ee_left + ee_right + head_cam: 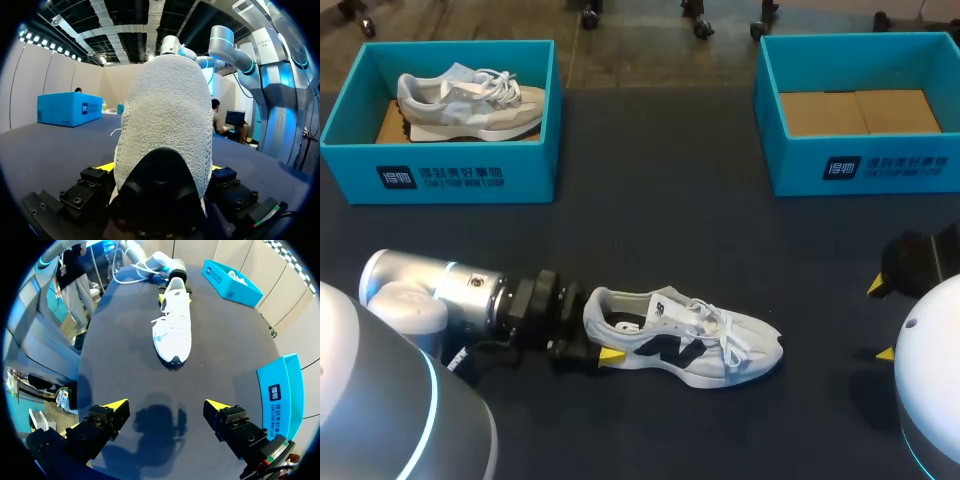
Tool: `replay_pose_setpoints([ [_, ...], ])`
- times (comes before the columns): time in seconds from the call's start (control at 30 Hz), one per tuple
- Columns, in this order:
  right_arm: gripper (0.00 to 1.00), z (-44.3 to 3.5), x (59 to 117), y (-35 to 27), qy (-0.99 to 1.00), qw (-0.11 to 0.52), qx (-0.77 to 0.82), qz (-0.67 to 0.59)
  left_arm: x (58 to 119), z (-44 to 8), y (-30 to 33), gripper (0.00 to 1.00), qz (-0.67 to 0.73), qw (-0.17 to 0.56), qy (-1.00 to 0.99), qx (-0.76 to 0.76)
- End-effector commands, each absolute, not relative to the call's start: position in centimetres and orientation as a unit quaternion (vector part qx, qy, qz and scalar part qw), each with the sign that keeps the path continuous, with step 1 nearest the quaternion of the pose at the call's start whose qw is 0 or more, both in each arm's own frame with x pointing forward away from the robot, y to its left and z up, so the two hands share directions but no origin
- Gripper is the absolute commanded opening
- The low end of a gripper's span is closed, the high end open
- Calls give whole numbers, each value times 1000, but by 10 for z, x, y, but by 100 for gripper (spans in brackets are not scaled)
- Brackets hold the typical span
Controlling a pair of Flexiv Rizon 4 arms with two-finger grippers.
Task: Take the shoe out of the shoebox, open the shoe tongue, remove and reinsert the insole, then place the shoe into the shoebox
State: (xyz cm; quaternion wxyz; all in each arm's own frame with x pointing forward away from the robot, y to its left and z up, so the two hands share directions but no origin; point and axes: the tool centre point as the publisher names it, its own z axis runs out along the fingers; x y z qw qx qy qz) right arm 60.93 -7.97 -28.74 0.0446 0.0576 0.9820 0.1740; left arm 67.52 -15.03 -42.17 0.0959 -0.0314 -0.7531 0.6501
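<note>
Clamping the shoe [686, 346] heel, left claw [601, 331].

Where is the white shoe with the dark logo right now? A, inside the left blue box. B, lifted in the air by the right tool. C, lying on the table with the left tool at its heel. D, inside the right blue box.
C: the white shoe lies on its sole on the dark table, outside both boxes, and the left tool grips its heel from two sides.
</note>
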Motion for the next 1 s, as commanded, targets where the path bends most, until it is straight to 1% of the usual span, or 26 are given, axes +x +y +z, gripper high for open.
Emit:
replay_pose_setpoints([
  [0.03, 100, -288, 608, -79, 982, 46, 58, 173, 672, -424, -153, 0, 656, 89, -749, -25],
  [0.3, 100, -288, 608, -79, 982, 46, 58, 173, 670, -423, -150, 0, 666, 74, -742, -8],
  [0.33, 100, -288, 608, -79, 982, 46, 58, 173, 669, -423, -151, 0, 664, 62, -745, -7],
  [1.0, 100, -288, 608, -79, 982, 46, 58, 173, 667, -422, -154, 0, 661, 66, -748, -4],
])
